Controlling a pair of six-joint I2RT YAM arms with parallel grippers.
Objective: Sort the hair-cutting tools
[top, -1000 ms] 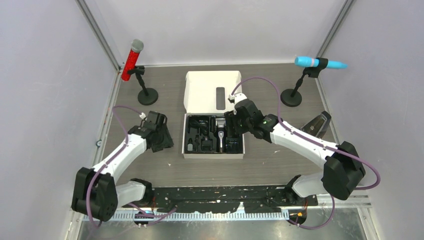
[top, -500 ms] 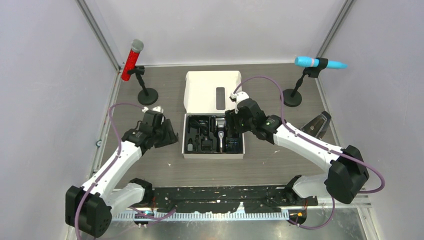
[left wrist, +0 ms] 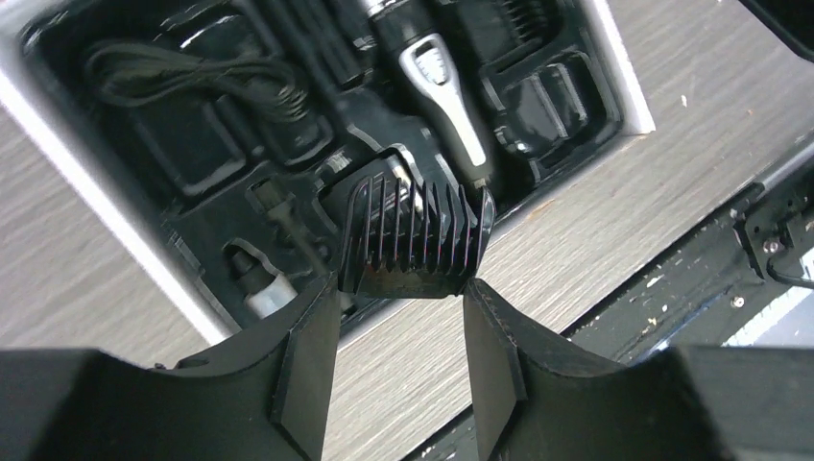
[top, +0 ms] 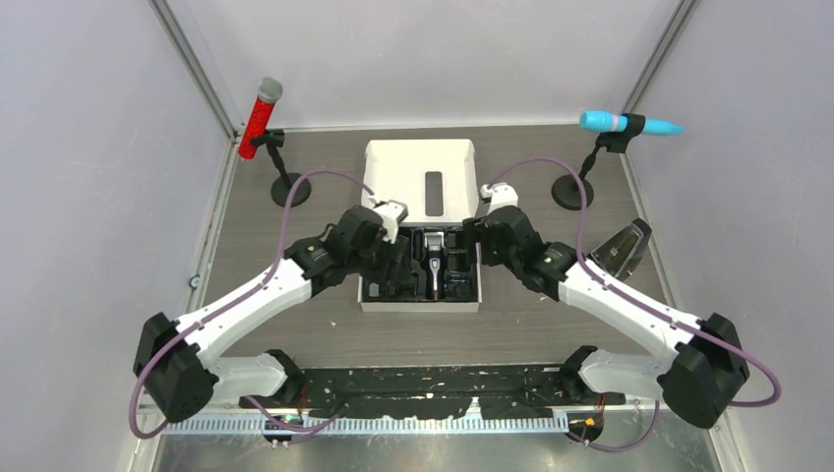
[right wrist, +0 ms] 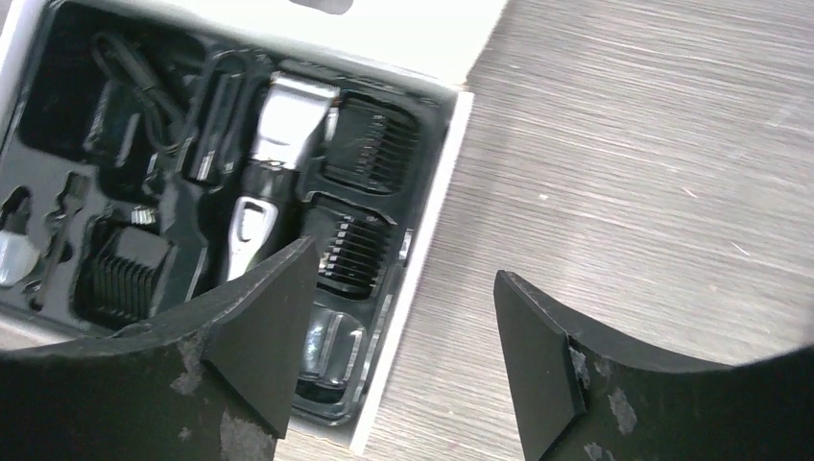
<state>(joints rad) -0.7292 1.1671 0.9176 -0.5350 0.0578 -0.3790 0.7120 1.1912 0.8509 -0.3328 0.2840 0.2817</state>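
Left tool (left wrist: 401,317) is clamped on the base of a light, stiff, slick plastic comb attachment (left wrist: 415,240) above the white box (left wrist: 106,187) holding the clipper (left wrist: 442,86), right tool (right wrist: 403,327) is apart and empty, so judge flat sides the safest hold, not the thin teeth.

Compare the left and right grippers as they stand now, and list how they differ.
The left gripper clamps a black comb attachment; the right gripper holds nothing. The left gripper's jaws are narrowed onto the comb, while the right gripper's stand wide open. Both hang over an edge of the white box.
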